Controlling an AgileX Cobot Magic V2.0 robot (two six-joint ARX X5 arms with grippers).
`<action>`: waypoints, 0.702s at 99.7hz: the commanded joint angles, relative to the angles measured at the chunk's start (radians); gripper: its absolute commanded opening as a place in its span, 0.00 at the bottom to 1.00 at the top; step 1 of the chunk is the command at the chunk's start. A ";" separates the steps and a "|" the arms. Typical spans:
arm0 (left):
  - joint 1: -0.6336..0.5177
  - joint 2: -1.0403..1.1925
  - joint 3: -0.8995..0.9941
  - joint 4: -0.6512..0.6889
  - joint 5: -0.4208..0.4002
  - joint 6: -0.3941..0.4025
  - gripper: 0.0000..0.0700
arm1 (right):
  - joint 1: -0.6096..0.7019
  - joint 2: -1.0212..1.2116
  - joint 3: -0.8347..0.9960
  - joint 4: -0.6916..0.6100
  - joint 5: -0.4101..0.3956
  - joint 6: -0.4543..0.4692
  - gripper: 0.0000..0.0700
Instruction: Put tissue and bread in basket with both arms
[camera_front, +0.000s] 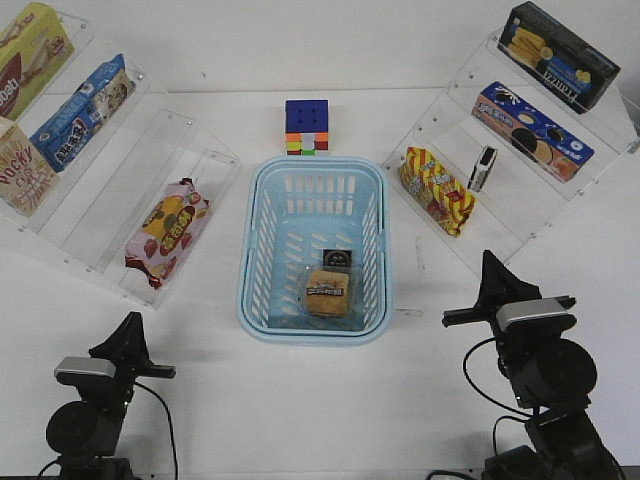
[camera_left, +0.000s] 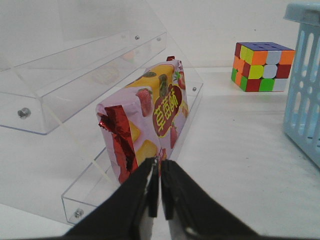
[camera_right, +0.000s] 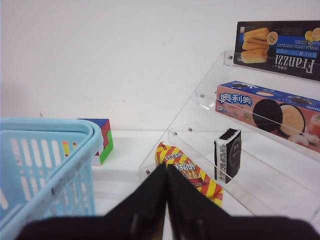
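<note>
The light-blue basket (camera_front: 252, 300) stands at the table's middle. The bread (camera_front: 327, 292), golden-tan in clear wrap with a dark band, lies on its floor near the front. The tissue (camera_front: 336, 259), a small black pack, lies just behind the bread in the basket. My left gripper (camera_front: 131, 322) is shut and empty at the front left, well apart from the basket. In the left wrist view its jaws (camera_left: 160, 164) are closed. My right gripper (camera_front: 490, 264) is shut and empty at the front right. In the right wrist view (camera_right: 166, 168) it is closed beside the basket's wall (camera_right: 50, 165).
Clear acrylic shelves flank the basket. A red-pink-yellow snack bag (camera_front: 167, 228) (camera_left: 150, 115) lies on the left one. A striped yellow-red bag (camera_front: 436, 190) (camera_right: 190, 172) and a second black pack (camera_front: 482, 168) (camera_right: 227, 155) sit on the right one. A Rubik's cube (camera_front: 307, 127) stands behind the basket.
</note>
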 joint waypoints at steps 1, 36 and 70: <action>0.001 -0.001 -0.020 0.016 0.001 0.002 0.00 | -0.023 -0.024 -0.026 0.010 -0.008 -0.093 0.00; 0.001 -0.001 -0.020 0.016 0.001 0.002 0.00 | -0.205 -0.324 -0.383 0.020 -0.161 -0.225 0.00; 0.001 -0.001 -0.020 0.016 0.001 0.002 0.00 | -0.245 -0.503 -0.516 -0.124 -0.125 -0.172 0.00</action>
